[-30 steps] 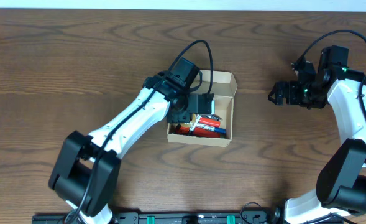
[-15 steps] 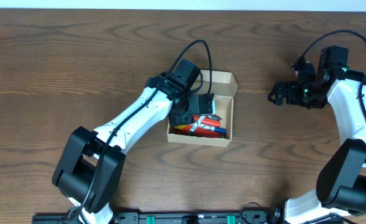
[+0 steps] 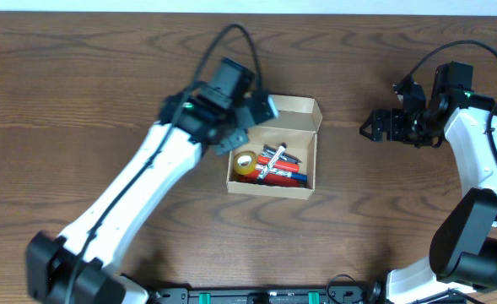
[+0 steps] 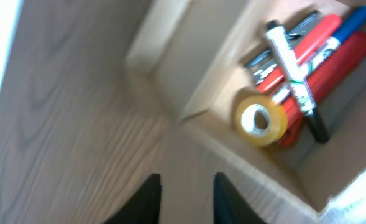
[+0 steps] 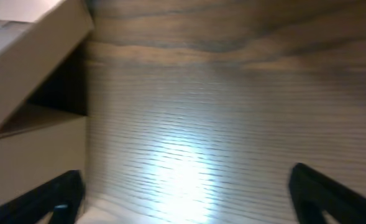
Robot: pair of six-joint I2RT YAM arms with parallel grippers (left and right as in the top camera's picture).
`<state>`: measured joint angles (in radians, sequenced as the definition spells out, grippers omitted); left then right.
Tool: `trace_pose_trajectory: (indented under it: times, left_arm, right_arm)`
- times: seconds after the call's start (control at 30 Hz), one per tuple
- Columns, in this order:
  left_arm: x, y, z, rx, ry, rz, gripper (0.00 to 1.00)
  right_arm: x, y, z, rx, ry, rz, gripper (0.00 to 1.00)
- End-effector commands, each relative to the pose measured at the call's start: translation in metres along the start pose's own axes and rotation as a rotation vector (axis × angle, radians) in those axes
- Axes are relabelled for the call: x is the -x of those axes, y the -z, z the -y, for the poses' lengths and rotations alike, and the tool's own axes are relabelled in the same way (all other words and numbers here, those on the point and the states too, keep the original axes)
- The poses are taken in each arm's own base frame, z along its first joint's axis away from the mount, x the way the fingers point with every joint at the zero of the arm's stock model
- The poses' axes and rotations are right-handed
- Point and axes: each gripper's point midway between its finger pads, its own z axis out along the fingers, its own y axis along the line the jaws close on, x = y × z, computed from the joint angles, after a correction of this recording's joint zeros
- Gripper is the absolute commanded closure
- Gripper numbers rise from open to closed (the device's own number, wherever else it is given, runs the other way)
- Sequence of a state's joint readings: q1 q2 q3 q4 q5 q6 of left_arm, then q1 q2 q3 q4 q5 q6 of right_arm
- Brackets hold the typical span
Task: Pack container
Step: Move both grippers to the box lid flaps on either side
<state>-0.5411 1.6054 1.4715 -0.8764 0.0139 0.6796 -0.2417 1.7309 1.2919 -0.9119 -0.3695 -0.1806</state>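
The container (image 3: 305, 187) is a tan cardboard box at the table's middle, its flap lid (image 3: 297, 115) open at the far side. Inside lie a yellow tape roll (image 3: 246, 163) and red, blue and black-and-white markers (image 3: 282, 167). My left gripper (image 3: 229, 139) hovers over the box's far left corner, open and empty. In the left wrist view its fingers (image 4: 186, 186) are over the table just outside the box wall (image 4: 245, 165), with the tape roll (image 4: 260, 120) and markers (image 4: 307, 68) beyond. My right gripper (image 3: 371, 127) is wide open and empty, right of the box.
The wood-grain table (image 3: 105, 76) surrounds the box. In the right wrist view, the box's flap and side (image 5: 27, 81) show at the left, the fingers (image 5: 189, 193) spread over bare table.
My left gripper has risen out of the box and drawn back to the left, uncovering the tape roll inside. The right arm has barely moved.
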Motion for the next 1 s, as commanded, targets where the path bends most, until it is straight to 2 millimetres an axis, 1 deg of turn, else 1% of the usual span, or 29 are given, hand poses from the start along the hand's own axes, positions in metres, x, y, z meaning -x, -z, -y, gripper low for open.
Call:
trace_pose_trajectory:
  times: [0.0,0.07,0.13,0.23,0.27,0.3,0.37,0.4,0.53,0.7,0.8,0.97]
  left_arm:
    - [-0.027,0.009,-0.020,0.031,0.249,-0.050,0.76]
    - [-0.044,0.008,-0.024,-0.011,0.394,-0.071,0.78]
    - [-0.055,0.005,-0.027,-0.053,0.490,-0.074,0.83]
    - [-0.068,0.001,-0.029,-0.140,0.614,-0.047,0.82]
    - [-0.073,0.000,-0.030,-0.174,0.647,-0.035,0.83]
    - [-0.077,-0.002,-0.031,-0.195,0.673,-0.028,0.84]
    - [-0.084,-0.005,-0.035,-0.229,0.734,-0.015,0.93]
    - [-0.088,-0.006,-0.036,-0.251,0.761,-0.008,0.94]
    - [-0.098,-0.018,-0.037,-0.317,0.828,0.009,0.94]
    - [-0.107,-0.040,-0.031,-0.377,0.864,-0.033,0.94]
    - [-0.108,-0.056,-0.026,-0.427,0.878,-0.049,0.94]
    - [-0.106,-0.086,-0.018,-0.517,0.906,-0.049,0.94]
  right_arm:
    - [0.003,0.000,-0.023,0.119,0.013,0.017,0.20]
    - [0.005,0.001,-0.031,0.165,0.005,0.024,0.49]
    - [0.005,0.001,-0.034,0.176,-0.008,0.022,0.68]
    - [0.004,-0.002,-0.041,0.182,-0.024,0.011,0.88]
    - [0.004,-0.003,-0.043,0.185,-0.026,0.006,0.92]
    - [0.003,-0.005,-0.046,0.189,-0.023,0.001,0.94]
    - [0.002,-0.008,-0.054,0.197,-0.008,-0.013,0.98]
    - [0.001,-0.011,-0.057,0.200,-0.009,-0.022,0.99]
    - [-0.001,-0.021,-0.068,0.210,-0.003,-0.045,0.99]
    - [-0.004,-0.039,-0.071,0.220,-0.030,-0.084,0.99]
    - [-0.008,-0.055,-0.069,0.230,-0.053,-0.121,0.99]
    - [-0.013,-0.078,-0.077,0.319,-0.078,-0.165,0.99]
